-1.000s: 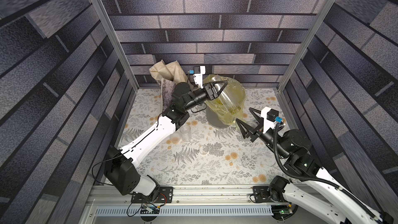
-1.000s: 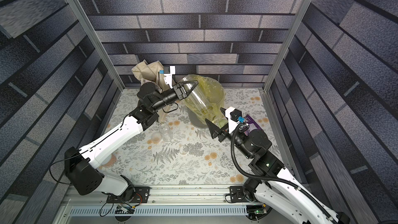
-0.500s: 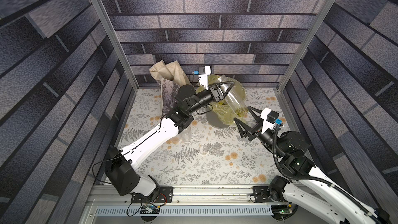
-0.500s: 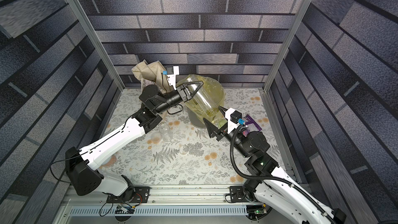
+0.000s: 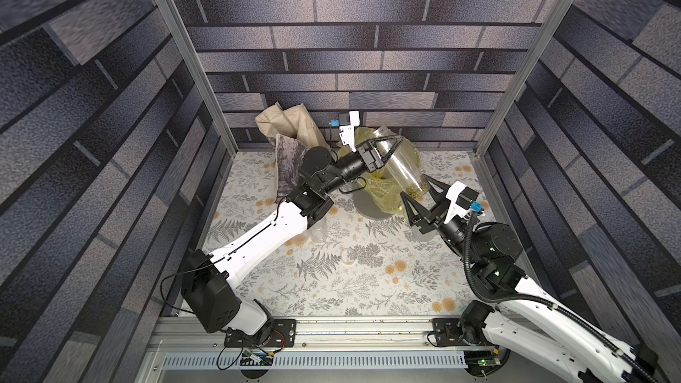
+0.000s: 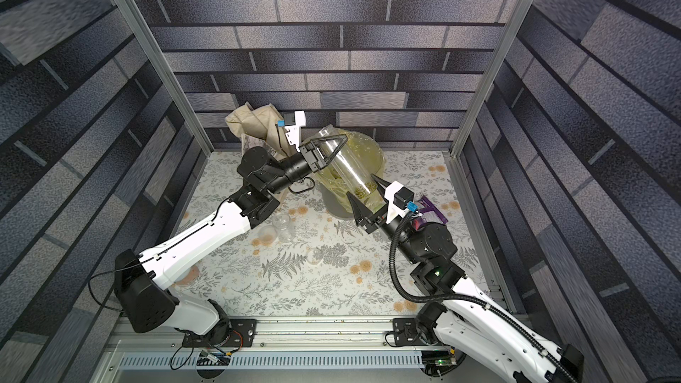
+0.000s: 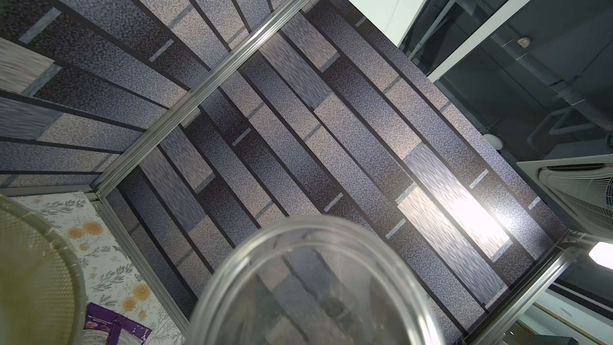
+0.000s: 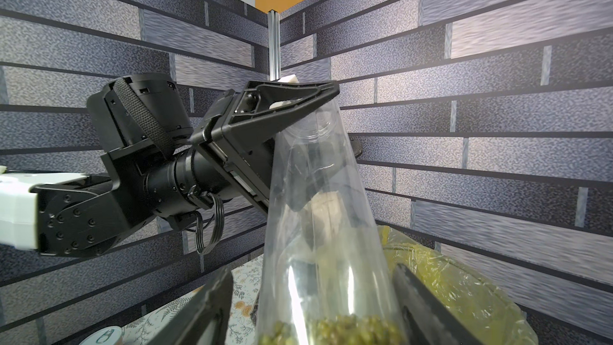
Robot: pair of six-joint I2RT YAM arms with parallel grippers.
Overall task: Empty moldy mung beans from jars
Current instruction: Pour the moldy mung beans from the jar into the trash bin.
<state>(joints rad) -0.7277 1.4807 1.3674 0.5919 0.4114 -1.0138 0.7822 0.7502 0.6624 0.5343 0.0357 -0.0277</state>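
One tilted jar (image 5: 403, 170), beans (image 8: 331, 328) pooled low — left jaws gripping it, right jaws open.

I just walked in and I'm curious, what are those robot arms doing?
The left arm holds a clear jar in its jaws, tilted over the bucket. Green beans sit at the jar's lower end. The right arm has its jaws open on either side of that end.
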